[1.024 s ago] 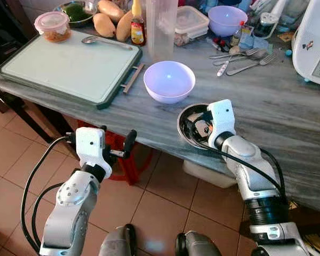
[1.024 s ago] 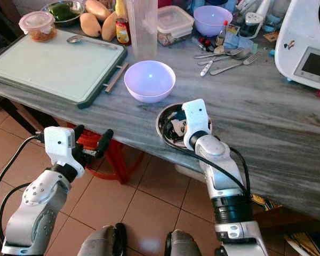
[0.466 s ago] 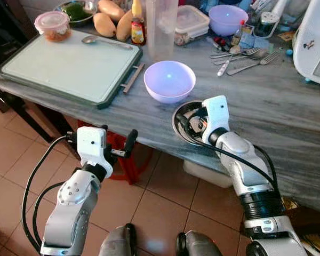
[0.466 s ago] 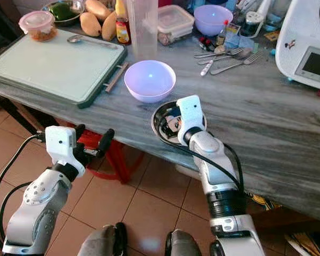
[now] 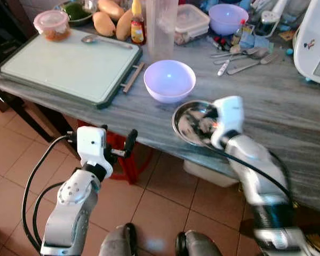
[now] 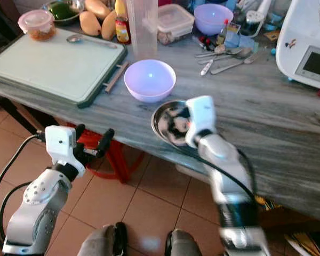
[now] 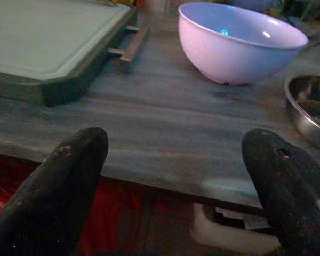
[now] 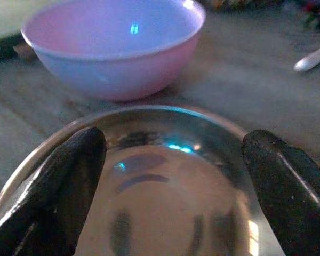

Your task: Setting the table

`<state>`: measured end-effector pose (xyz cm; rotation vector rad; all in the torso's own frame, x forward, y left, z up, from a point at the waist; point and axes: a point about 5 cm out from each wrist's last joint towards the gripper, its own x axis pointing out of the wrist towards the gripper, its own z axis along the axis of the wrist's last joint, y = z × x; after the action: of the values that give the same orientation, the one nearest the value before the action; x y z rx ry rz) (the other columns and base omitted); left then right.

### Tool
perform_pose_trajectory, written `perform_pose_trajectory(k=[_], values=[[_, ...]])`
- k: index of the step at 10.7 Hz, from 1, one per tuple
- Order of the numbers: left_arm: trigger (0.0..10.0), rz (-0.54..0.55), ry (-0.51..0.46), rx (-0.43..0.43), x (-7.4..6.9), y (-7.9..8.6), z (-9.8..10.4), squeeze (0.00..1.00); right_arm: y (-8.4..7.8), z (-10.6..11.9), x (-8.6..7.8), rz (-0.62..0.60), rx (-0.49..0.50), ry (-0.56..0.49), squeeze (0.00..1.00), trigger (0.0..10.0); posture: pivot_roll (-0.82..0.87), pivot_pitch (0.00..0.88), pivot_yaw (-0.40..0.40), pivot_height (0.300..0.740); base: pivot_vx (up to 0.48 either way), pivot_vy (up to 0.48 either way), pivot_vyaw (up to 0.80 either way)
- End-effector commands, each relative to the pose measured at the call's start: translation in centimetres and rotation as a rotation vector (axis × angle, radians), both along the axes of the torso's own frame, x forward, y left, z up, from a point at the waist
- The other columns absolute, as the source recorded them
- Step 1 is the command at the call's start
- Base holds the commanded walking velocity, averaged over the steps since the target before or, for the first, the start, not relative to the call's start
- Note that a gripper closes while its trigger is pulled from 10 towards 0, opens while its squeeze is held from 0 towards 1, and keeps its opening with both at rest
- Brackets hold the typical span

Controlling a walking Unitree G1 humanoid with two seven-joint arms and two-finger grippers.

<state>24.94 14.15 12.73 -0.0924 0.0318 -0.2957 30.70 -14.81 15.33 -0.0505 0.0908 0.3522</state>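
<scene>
Steel bowl, shiny, empty, near table edge, right gripper spread above

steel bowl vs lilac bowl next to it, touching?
Apart. The right wrist view shows a strip of bare tabletop between the steel bowl rim and the lilac bowl base; the left wrist view shows the same gap.

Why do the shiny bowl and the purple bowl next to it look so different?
The steel bowl is silvery and mirror-like, while the lilac bowl is glossy pale purple. The steel bowl looks shallow and wide; the lilac bowl is deeper with taller sides. The steel bowl sits at the table edge with the right gripper open over it; the lilac bowl stands farther in, untouched. Both are round, upright and look empty.
</scene>
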Motion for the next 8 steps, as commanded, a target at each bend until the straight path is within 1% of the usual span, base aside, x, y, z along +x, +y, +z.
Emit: perform_pose_trajectory(k=[1,2,3,4,5,6,7,8], values=[[10.0,0.022,-0.004,0.005,0.0,0.3,0.0,0.00,-0.3,0.9,-0.5,0.005,0.009,-0.034,0.00,10.0,-0.04,0.158,-0.002,0.740,0.000,0.000,0.00],[10.0,0.062,-0.018,0.020,0.2,0.5,0.1,0.00,-0.6,1.7,-1.9,-0.007,0.003,-0.105,0.00,10.0,-0.04,0.141,-0.003,0.740,0.000,0.000,0.00],[10.0,0.074,-0.027,0.012,0.4,0.6,0.2,0.00,-0.8,2.1,-2.6,-0.020,-0.010,-0.149,0.00,10.0,-0.04,0.135,-0.002,0.740,0.000,0.000,0.00],[10.0,0.125,-0.067,0.034,0.8,0.9,0.6,0.00,-0.9,2.2,-4.1,-0.072,-0.107,-0.256,0.00,10.0,-0.04,0.104,0.006,0.740,0.000,0.000,0.00],[10.0,0.167,-0.075,0.057,0.9,1.3,0.4,0.00,-0.8,2.0,-4.3,-0.084,-0.147,-0.287,0.00,10.0,-0.04,0.081,0.016,0.740,0.000,0.000,0.00],[10.0,0.204,-0.079,0.069,1.0,1.6,0.1,0.00,-0.8,1.5,-4.7,-0.086,-0.171,-0.292,0.00,10.0,-0.05,0.064,0.029,0.740,0.000,0.000,0.00],[10.0,0.237,-0.073,0.076,1.0,1.7,-0.4,0.00,-1.2,-0.2,-5.7,-0.114,-0.195,-0.243,0.00,10.0,-0.05,0.041,0.038,0.740,0.000,0.000,0.00],[10.0,0.253,-0.065,0.060,0.9,1.5,-0.7,0.00,-0.9,-1.3,-6.3,-0.138,-0.178,-0.201,0.00,10.0,-0.06,0.024,0.038,0.740,0.000,0.000,0.00]])
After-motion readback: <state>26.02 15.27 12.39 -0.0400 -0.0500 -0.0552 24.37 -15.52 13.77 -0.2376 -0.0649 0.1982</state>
